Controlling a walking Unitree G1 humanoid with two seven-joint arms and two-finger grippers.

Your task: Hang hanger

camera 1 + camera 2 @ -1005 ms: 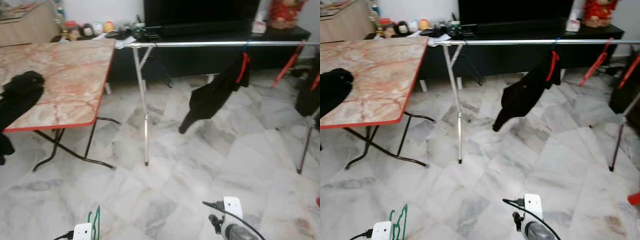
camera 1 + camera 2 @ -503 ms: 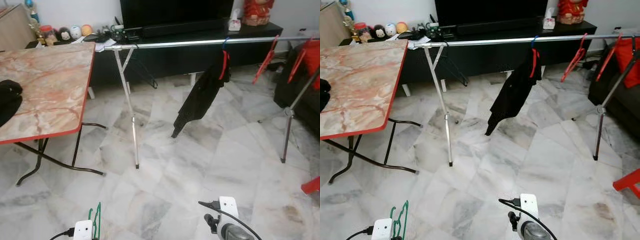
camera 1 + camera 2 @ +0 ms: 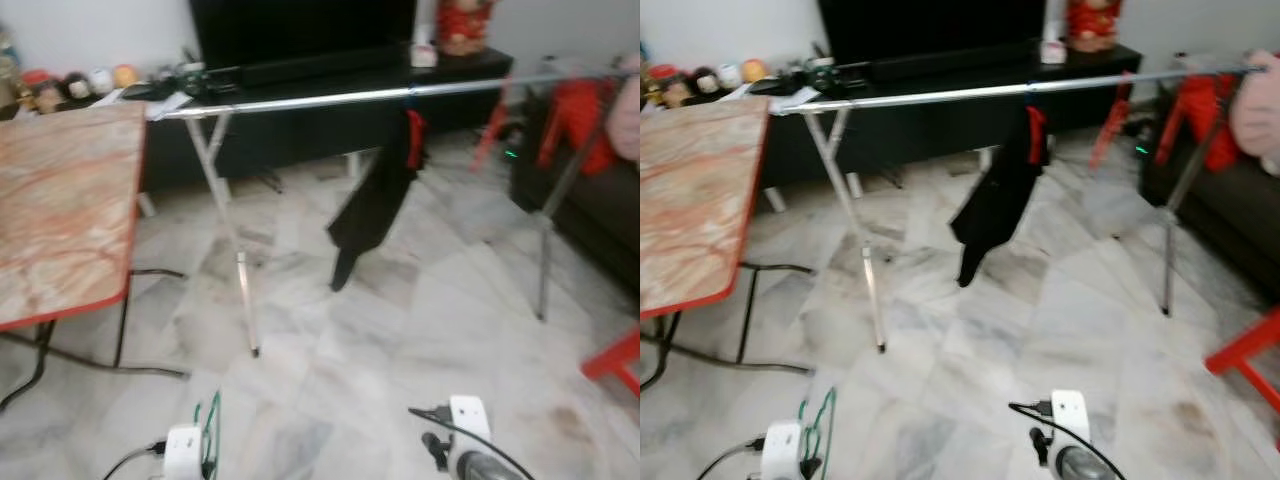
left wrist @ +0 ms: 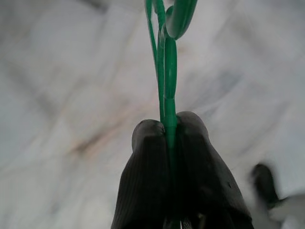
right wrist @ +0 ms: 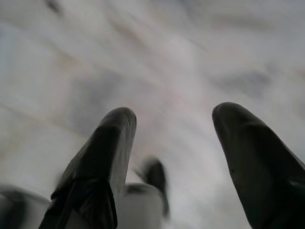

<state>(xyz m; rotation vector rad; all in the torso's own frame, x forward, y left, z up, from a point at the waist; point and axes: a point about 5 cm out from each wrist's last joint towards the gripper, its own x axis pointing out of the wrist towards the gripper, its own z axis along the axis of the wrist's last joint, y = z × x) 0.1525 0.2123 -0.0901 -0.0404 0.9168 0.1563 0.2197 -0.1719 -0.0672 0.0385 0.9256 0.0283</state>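
Your left gripper (image 4: 167, 138) is clamped on the green hanger (image 4: 166, 71), low over the marble floor (image 3: 400, 320). It looks light, thin, slippery plastic; keep that grip. Right gripper (image 5: 174, 143) hangs spread, empty. The rail (image 3: 300, 100) stands ahead.

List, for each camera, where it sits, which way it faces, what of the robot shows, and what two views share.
Left eye view: on the head, facing forward and down at the drying rack, black garment and marble-top table; both wrists show at the bottom edge.
Right eye view: same head camera; shares that whole scene.
Left wrist view: along the left tool, shut on the green hanger, floor beyond.
Right wrist view: along the right tool, open over the marble floor.
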